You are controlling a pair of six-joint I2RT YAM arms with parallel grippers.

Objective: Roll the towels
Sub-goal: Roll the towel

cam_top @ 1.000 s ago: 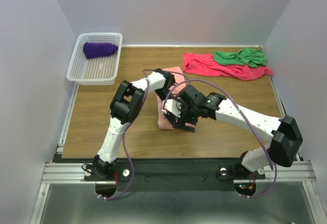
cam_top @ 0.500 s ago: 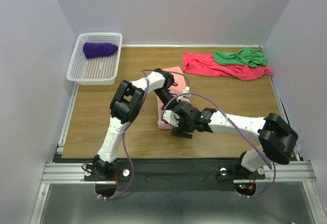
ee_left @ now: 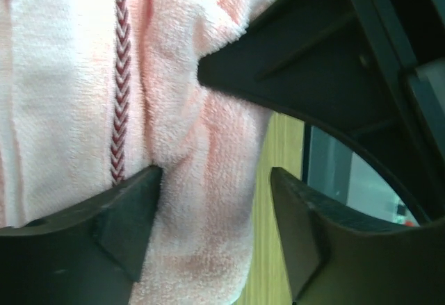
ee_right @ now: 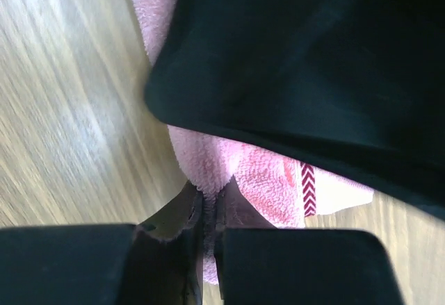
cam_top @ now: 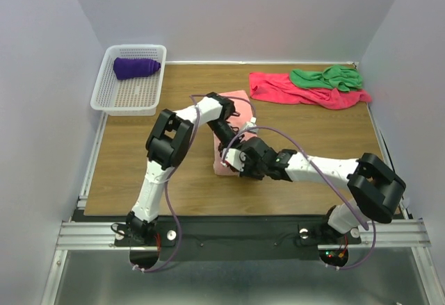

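A salmon-pink towel (cam_top: 222, 165) lies mid-table, mostly under both arms. My right gripper (cam_top: 236, 158) is at its near end, and in the right wrist view the gripper (ee_right: 208, 197) is shut on a pinched fold of the pink towel (ee_right: 264, 176). My left gripper (cam_top: 226, 128) is over the towel's near end. In the left wrist view it (ee_left: 215, 176) stands open, its jaws astride the towel's edge (ee_left: 201, 201) with a gap on the right side. A crumpled crimson towel (cam_top: 299, 91) and a green towel (cam_top: 327, 77) lie at the back right. A rolled purple towel (cam_top: 135, 67) sits in the basket.
The white mesh basket (cam_top: 128, 96) stands at the back left corner. The two forearms cross close together above the pink towel, and the left arm's black body (ee_right: 313, 62) fills the top of the right wrist view. Grey walls enclose the table on three sides.
My right gripper dropped to the towel's near end and closed on a fold of it. My left gripper opened wider and stayed over the towel.
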